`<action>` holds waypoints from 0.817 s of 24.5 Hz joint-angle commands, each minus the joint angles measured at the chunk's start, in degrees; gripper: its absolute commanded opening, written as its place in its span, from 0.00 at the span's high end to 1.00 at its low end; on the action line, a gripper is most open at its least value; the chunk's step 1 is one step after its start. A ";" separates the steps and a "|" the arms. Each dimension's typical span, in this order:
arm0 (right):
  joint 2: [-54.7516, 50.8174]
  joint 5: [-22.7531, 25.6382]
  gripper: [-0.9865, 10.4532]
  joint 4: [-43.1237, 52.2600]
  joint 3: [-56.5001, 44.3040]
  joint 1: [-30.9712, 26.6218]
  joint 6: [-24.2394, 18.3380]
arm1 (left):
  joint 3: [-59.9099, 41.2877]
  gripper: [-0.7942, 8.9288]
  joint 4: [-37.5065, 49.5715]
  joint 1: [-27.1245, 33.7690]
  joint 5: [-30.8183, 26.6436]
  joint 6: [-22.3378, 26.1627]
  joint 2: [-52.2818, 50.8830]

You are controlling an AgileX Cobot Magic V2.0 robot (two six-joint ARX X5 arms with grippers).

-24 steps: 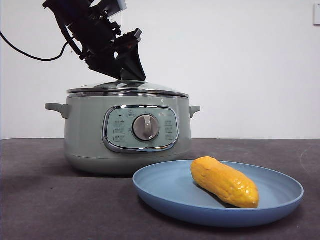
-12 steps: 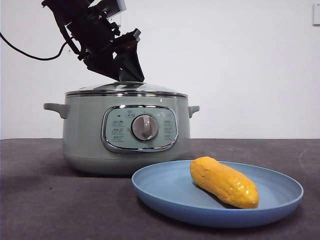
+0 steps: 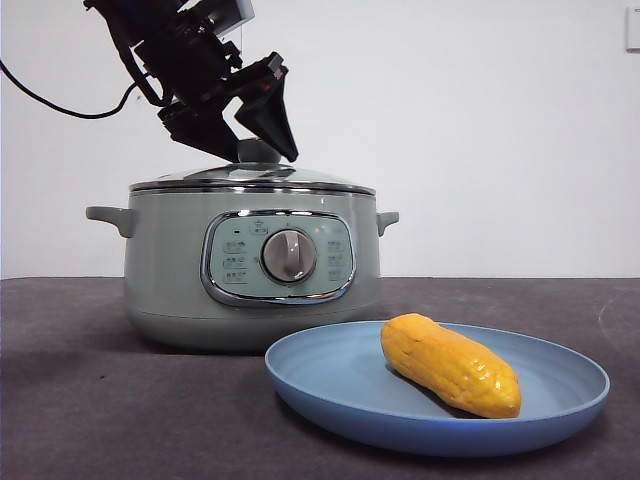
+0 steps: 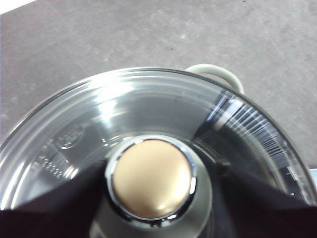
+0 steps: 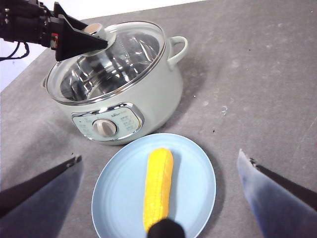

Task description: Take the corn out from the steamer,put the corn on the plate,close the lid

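The corn lies on the light-blue plate in front of the sage-green steamer. The glass lid sits flat on the steamer. My left gripper is open, one jaw on each side of the lid's knob, with a gap on both sides. My right gripper is open and empty, high above the plate and the corn. The right wrist view also shows the steamer, the lid and the left gripper.
The dark grey table has bare room to the left of the plate and to the right of the steamer. A black cable hangs from the left arm. A white wall stands behind.
The left gripper's jaws have spread apart off the lid's knob. The lid stays on the steamer. The corn and the plate have not moved.
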 commanded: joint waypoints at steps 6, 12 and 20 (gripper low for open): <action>-0.09 -0.02 0.44 0.35 -0.44 0.11 -0.46 | -0.20 0.49 1.18 0.61 0.17 -0.31 -2.32; -0.09 -0.04 0.44 0.33 -0.44 0.11 -1.11 | -0.20 0.49 0.04 1.09 0.15 -0.33 -8.17; -0.09 -4.63 0.45 0.11 -0.44 0.09 -3.61 | -0.20 0.50 -16.61 0.96 0.55 -1.03 -20.35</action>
